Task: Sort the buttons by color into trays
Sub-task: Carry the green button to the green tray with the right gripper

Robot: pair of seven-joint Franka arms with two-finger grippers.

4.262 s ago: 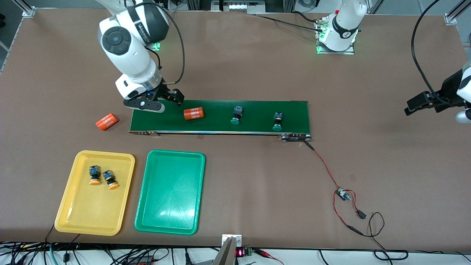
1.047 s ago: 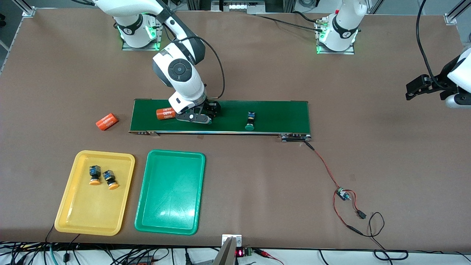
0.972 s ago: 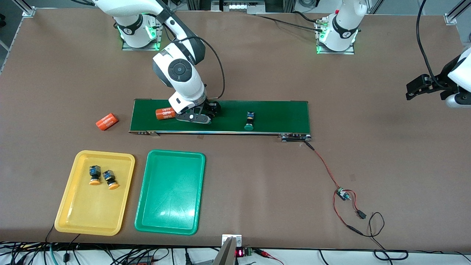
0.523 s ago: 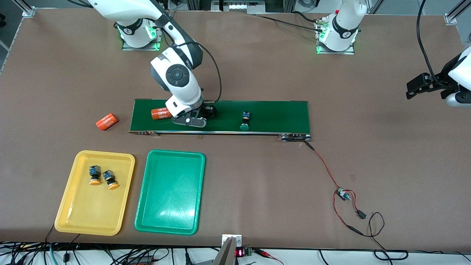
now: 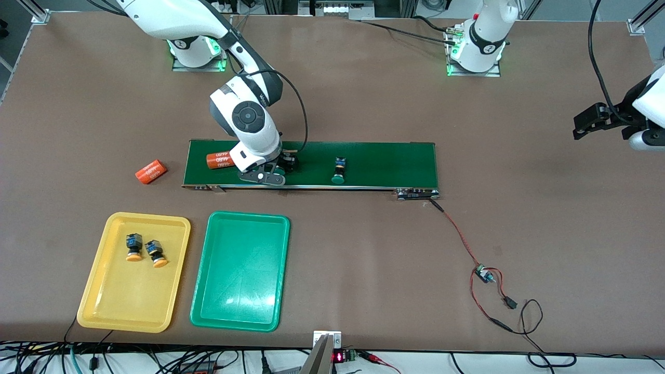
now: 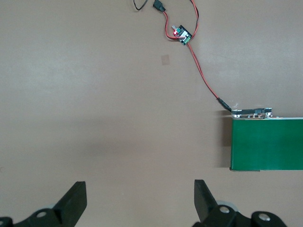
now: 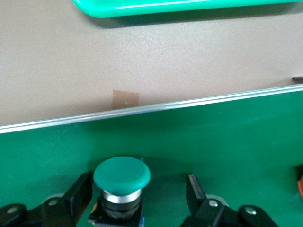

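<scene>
On the dark-green conveyor belt (image 5: pixel 384 163), my right gripper (image 5: pixel 275 170) is low and open, its fingers on either side of a green button (image 7: pixel 121 176). One finger (image 7: pixel 80 191) is close against the button's body and the other (image 7: pixel 194 189) stands apart from it. A second green button (image 5: pixel 338 171) lies on the belt toward the left arm's end. Two orange-yellow buttons (image 5: pixel 134 248) (image 5: pixel 155 253) lie in the yellow tray (image 5: pixel 93 291). The green tray (image 5: pixel 239 270) beside it holds nothing. My left gripper (image 5: pixel 582 127) waits open over bare table (image 6: pixel 139 201).
An orange numbered cylinder (image 5: pixel 218 160) lies on the belt beside the right gripper. Another (image 5: pixel 150 171) lies on the table off the belt's end. A small circuit board with red wires (image 5: pixel 483 274) lies near the belt's other end.
The belt carried the cylinder and both green buttons toward the right arm's end. My right gripper came onto the belt, lowered around the leading green button and followed it. The left arm barely moved.
</scene>
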